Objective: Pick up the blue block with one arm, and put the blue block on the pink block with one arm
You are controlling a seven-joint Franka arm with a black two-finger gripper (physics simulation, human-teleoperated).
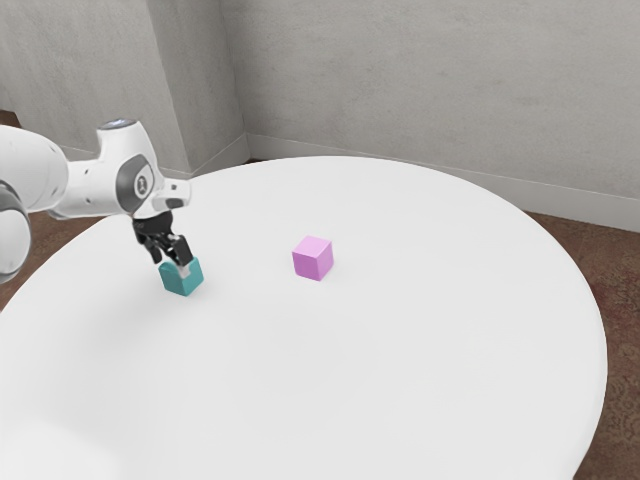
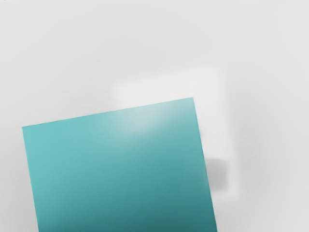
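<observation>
We look across a round white counter (image 1: 400,390) to grey plaster walls (image 1: 450,80), white skirting (image 1: 560,196) and brown floor (image 1: 612,262).

Bright, even light, soft faint shadows

Round white table (image 1: 400,400) (brown floor (image 1: 600,250) beyond), grey wall (image 1: 450,80).

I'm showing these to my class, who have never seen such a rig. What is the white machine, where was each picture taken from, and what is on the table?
The white machine is a simulated robot arm ending in a black gripper. The exterior view comes from a camera beside the arm; the wrist view comes from a camera on its hand. On the round white table lie a blue block and, apart from it toward the exterior view's right, a pink block. The gripper is at the blue block's top; whether it grips it, I cannot tell.
</observation>
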